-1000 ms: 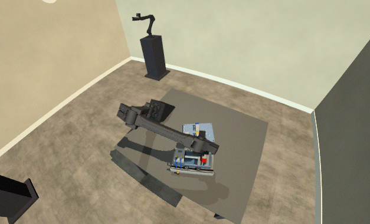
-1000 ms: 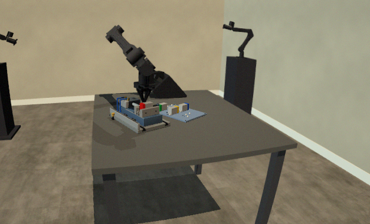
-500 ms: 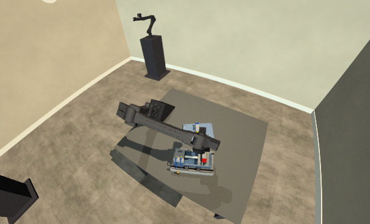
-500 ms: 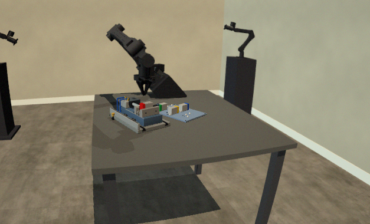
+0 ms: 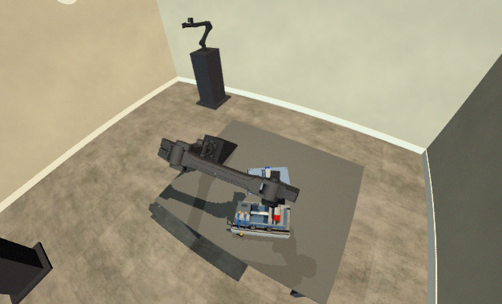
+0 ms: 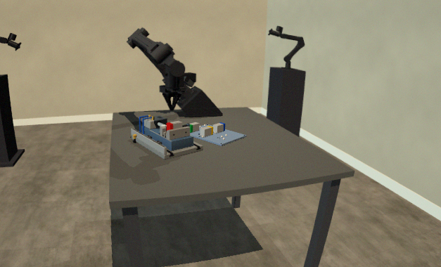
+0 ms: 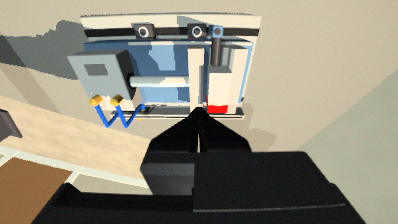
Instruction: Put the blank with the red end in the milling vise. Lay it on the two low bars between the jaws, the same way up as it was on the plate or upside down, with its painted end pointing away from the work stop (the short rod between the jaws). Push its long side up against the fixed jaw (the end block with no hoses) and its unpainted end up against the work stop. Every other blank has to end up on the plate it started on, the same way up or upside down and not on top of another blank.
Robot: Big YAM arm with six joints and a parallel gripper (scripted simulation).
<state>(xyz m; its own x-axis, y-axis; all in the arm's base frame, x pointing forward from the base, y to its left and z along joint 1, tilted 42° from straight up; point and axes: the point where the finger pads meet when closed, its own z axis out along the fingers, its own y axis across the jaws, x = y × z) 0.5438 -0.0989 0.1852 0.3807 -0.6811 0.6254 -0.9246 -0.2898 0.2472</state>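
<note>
The blank with the red end (image 5: 277, 218) (image 6: 169, 126) (image 7: 218, 92) lies in the milling vise (image 6: 181, 142) between the moving jaw (image 7: 195, 75) and the fixed jaw (image 6: 179, 133) (image 7: 237, 80). Its red end points away from the work stop (image 7: 216, 52). Its long side appears to be along the fixed jaw, with a narrow gap on the moving-jaw side. Shadow hides whether its unpainted end touches the stop. My gripper (image 6: 172, 108) (image 7: 198, 112) is shut and empty, above the vise, its tips left of the red end in the wrist view.
The blue plate (image 5: 283, 172) (image 6: 235, 139) beside the vise holds blanks with a blue end (image 6: 219, 128), a yellow end (image 6: 205, 131) and a green end (image 6: 194, 127). Blue hoses (image 7: 102, 117) stick up at the vise's hose end. My arm hides part of the plate in the top view.
</note>
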